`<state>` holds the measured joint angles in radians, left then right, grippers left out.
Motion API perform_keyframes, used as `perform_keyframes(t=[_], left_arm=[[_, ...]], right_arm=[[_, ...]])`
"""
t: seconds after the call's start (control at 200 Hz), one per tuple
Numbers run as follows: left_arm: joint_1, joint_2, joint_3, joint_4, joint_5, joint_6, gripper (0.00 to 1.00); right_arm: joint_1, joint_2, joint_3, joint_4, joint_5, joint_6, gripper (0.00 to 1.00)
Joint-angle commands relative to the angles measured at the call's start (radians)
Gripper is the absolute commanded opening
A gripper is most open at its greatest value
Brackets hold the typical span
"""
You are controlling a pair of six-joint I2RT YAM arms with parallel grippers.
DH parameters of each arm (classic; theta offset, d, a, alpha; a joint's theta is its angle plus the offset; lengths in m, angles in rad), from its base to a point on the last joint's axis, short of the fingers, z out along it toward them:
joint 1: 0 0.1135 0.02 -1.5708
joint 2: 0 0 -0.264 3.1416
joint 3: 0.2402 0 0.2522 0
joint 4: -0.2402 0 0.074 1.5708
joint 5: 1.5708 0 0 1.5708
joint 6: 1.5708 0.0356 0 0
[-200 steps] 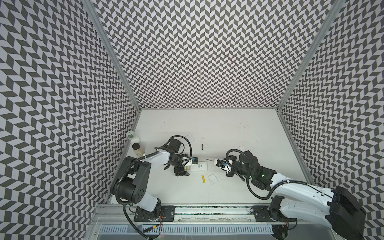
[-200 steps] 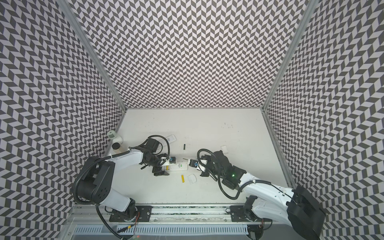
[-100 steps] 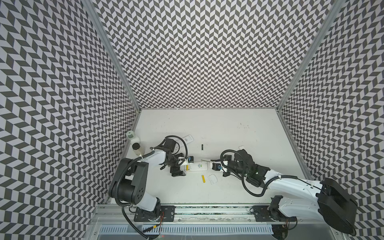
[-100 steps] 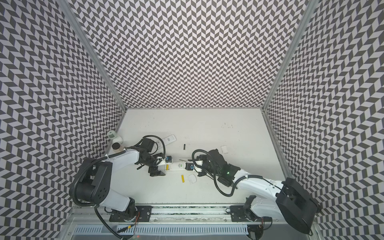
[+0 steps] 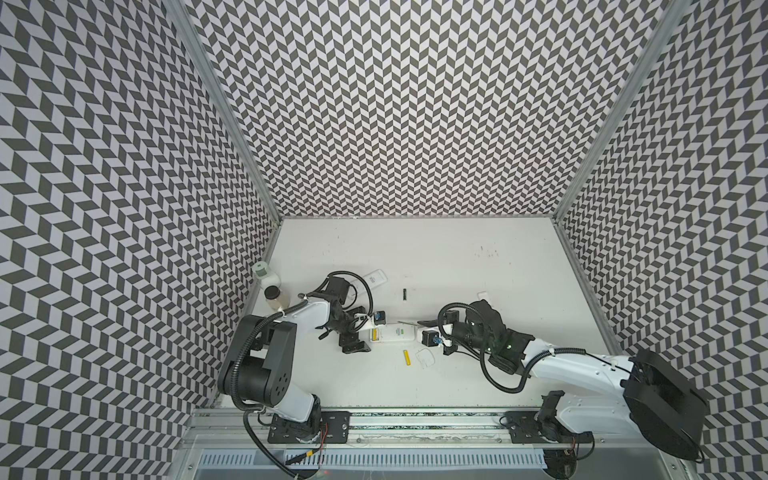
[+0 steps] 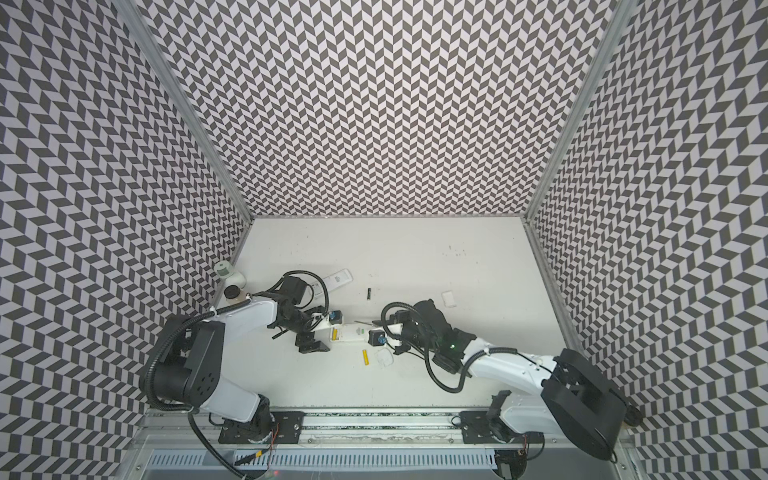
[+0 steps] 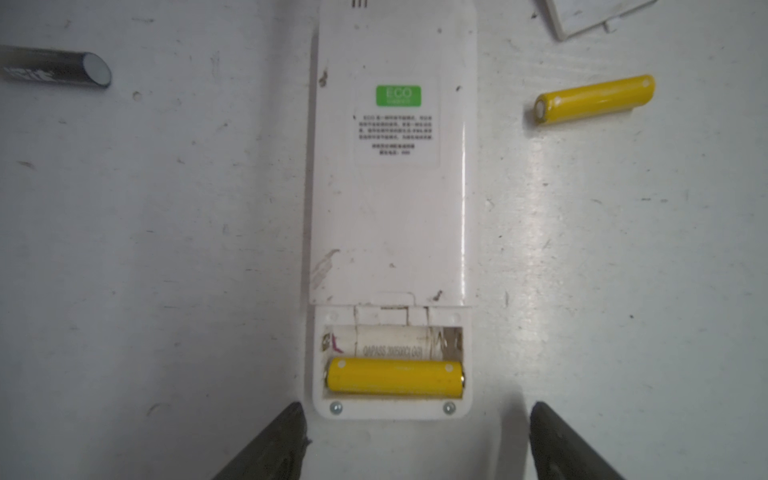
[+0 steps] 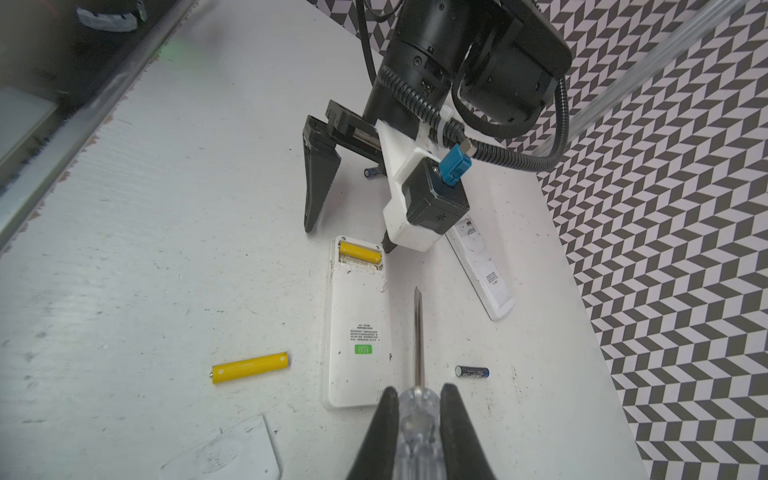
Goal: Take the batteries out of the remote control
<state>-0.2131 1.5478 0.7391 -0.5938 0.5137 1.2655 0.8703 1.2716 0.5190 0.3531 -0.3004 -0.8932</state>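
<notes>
The white remote control (image 5: 395,335) (image 6: 353,335) lies face down with its battery bay uncovered. One yellow battery (image 7: 395,376) (image 8: 360,252) sits in the bay, and the slot beside it is empty. My left gripper (image 7: 417,419) (image 8: 349,237) stands open, a finger on each side of the remote's bay end without touching it. My right gripper (image 8: 419,392) (image 5: 428,323) is shut on a clear-handled screwdriver (image 8: 419,332), whose shaft runs along the remote's edge toward the bay. A loose yellow battery (image 5: 407,357) (image 8: 250,367) and a black battery (image 5: 404,294) (image 8: 471,371) lie on the table.
A pale battery cover (image 5: 426,356) (image 8: 232,453) lies near the loose yellow battery. A second white remote (image 5: 374,277) (image 8: 482,266) lies farther back, and another black battery (image 8: 371,172) lies behind the left gripper. Two bottles (image 5: 270,286) stand by the left wall.
My right arm has swung left and brought the screwdriver alongside the remote. The left gripper has shifted slightly and stays open at the remote's bay end.
</notes>
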Motion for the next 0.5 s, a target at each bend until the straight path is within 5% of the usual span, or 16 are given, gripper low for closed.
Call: perform_keyframes(t=[0.0,0.496], left_arm=[[0.008,0.012,0.027,-0.028,0.023,0.023,0.84],[0.039,0.013,0.021,-0.015,0.077,0.037,0.82]], right_arm=[[0.013,0.028,0.005,0.081,-0.04,-0.03,0.0],[0.05,0.168,0.1,0.104,-0.062,-0.08,0.0]])
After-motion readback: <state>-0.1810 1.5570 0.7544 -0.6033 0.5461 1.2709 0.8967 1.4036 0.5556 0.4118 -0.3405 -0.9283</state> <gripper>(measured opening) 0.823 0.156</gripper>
